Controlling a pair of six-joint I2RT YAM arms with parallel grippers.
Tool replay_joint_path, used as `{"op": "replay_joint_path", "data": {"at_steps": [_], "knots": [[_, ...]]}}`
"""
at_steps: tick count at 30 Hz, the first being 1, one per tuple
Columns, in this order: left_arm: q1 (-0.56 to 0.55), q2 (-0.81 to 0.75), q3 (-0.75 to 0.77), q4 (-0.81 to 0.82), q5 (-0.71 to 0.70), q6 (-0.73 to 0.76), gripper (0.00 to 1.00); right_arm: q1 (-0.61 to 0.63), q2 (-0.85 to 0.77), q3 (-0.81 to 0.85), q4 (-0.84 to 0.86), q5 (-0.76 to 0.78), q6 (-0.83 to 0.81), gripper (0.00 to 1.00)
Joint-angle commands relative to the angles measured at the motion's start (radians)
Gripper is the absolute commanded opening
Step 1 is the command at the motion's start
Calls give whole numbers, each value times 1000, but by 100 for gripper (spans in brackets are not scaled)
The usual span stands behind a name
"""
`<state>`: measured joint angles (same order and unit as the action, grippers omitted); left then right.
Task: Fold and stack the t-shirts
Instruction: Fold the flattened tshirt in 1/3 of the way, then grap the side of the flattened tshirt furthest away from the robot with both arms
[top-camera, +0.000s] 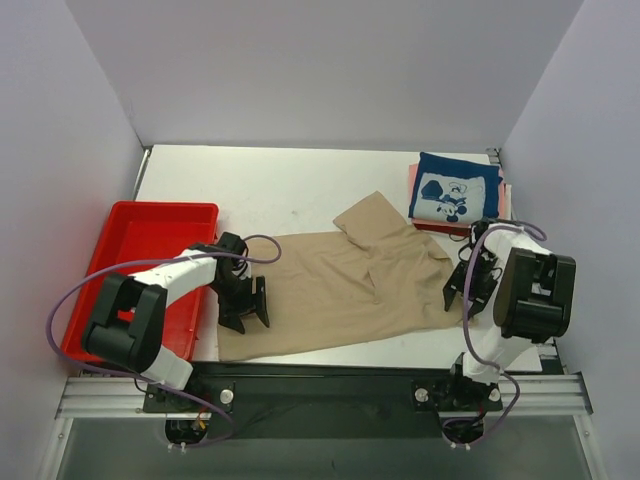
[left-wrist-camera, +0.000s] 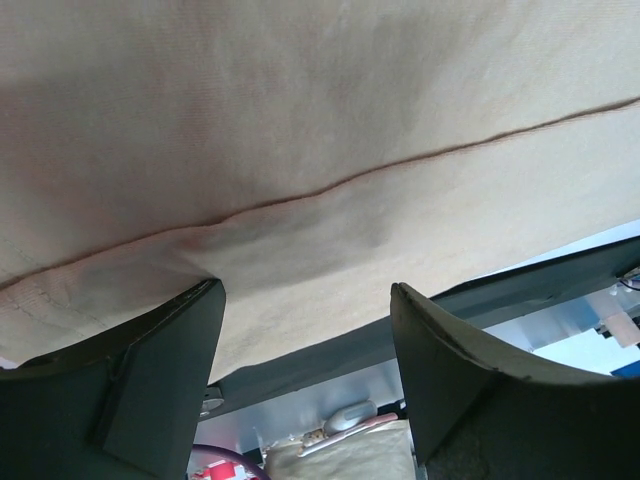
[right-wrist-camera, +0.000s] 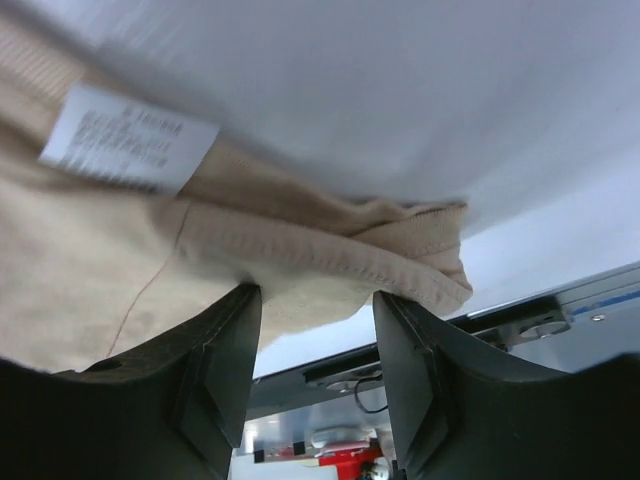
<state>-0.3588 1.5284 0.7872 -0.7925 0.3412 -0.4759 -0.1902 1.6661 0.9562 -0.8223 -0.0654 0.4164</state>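
A plain tan t-shirt (top-camera: 340, 285) lies spread across the middle of the table, with one sleeve pointing toward the back. At its left hem, low over the cloth, my left gripper (top-camera: 245, 308) stands open. In the left wrist view its fingers (left-wrist-camera: 305, 290) straddle the hem of the tan shirt (left-wrist-camera: 300, 120). My right gripper (top-camera: 462, 295) is at the shirt's right end. Its fingers (right-wrist-camera: 318, 295) are apart with the ribbed collar edge (right-wrist-camera: 400, 250) lying across the tips, not pinched. A folded navy t-shirt (top-camera: 455, 190) with a white print tops a pink and red stack at the back right.
A red plastic tray (top-camera: 160, 207) sits at the left, beside the left arm. A white care label (right-wrist-camera: 125, 140) shows inside the tan shirt. The table's near edge and metal rail run just beyond both grippers. White walls enclose three sides.
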Motion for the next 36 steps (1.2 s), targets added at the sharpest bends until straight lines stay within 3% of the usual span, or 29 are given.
{"op": "replay_joint_path", "data": {"at_steps": [1,10,16,23,28,36], "knots": [[-6,52,-45,72,-13,13,78,-11,67,29,-15,122,-44,49],[-5,92,-23,53,-85,6,79,-48,158,88,-31,235,-50,52],[-3,92,4,26,-122,16,79,-48,135,125,-83,329,-67,61],[-9,20,144,-25,-126,26,79,1,18,202,-161,248,-50,61],[-9,1,325,-79,-134,31,79,89,-55,324,-199,92,-36,61],[-8,85,351,36,-77,10,79,235,79,441,-58,-92,-1,60]]}}
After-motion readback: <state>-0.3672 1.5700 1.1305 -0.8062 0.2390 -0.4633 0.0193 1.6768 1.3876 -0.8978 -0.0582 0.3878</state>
